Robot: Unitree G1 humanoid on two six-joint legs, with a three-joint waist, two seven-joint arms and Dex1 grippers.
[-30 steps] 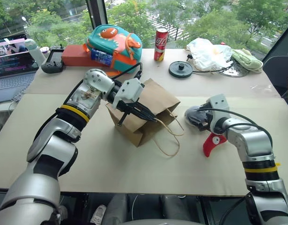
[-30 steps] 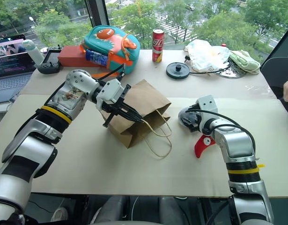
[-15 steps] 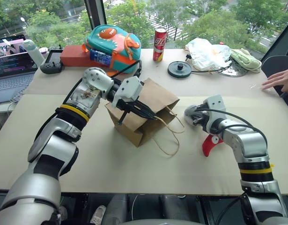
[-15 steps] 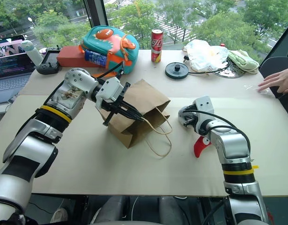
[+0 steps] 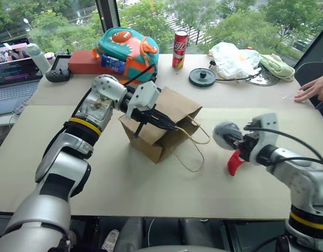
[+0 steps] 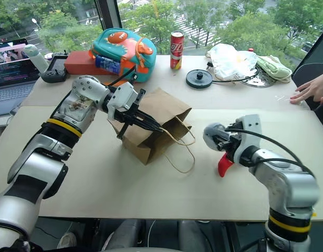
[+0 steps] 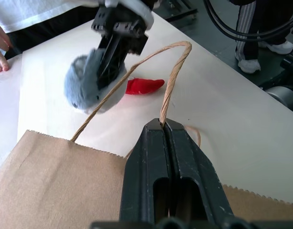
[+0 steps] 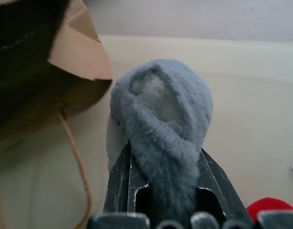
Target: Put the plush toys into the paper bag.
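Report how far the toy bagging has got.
Done: nothing shows as bagged yet. In hand: the right gripper is shut on the grey plush toy, lifted off the table beside the paper bag, while the left gripper is shut on one bag handle, holding the mouth up. Left: drop the grey toy in, then fetch the red plush toy lying on the table.

Setting: office or lab room on an upper floor. Tall window (image 5: 150, 10) looks down on treetops and a street. Beige tabletop (image 5: 124, 184) with an open laptop (image 5: 11, 73) showing code, a handheld controller (image 5: 60, 67), a soda can (image 5: 179, 50), cables. A person's hand (image 5: 314, 89) rests at the tabletop's far right edge
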